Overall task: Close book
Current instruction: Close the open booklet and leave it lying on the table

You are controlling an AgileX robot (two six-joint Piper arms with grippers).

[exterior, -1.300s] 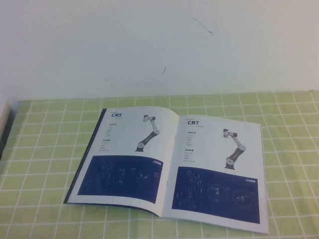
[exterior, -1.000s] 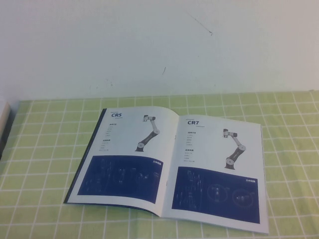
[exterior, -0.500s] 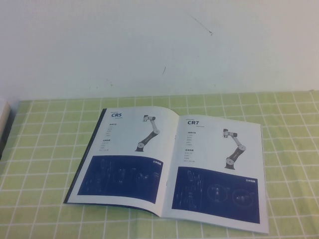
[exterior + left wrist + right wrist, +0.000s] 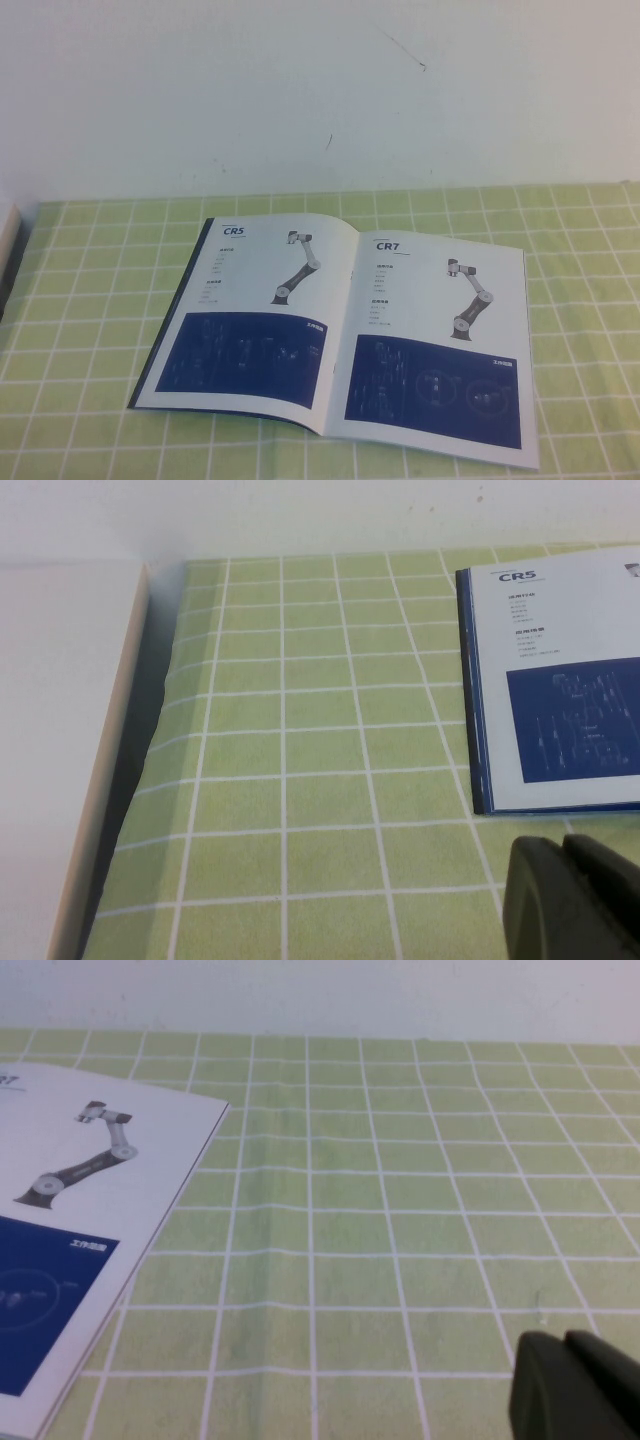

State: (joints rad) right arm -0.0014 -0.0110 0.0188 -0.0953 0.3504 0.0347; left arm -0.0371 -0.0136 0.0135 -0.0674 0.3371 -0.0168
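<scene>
An open booklet (image 4: 340, 335) lies flat on the green checked cloth, showing two pages headed CR5 and CR7, each with a robot arm picture above a dark blue panel. No arm appears in the high view. In the left wrist view my left gripper (image 4: 565, 855) is shut with nothing in it, hovering over the cloth just off the booklet's (image 4: 560, 660) near left corner. The right wrist view has my right gripper (image 4: 565, 1345) shut and holding nothing, well off to the right of the booklet's (image 4: 90, 1210) CR7 page.
A white flat-topped block (image 4: 60, 740) borders the cloth on the left, its edge also showing in the high view as a white block (image 4: 8, 235). A white wall (image 4: 320, 90) rises behind the table. Green checked cloth (image 4: 90, 300) surrounds the booklet.
</scene>
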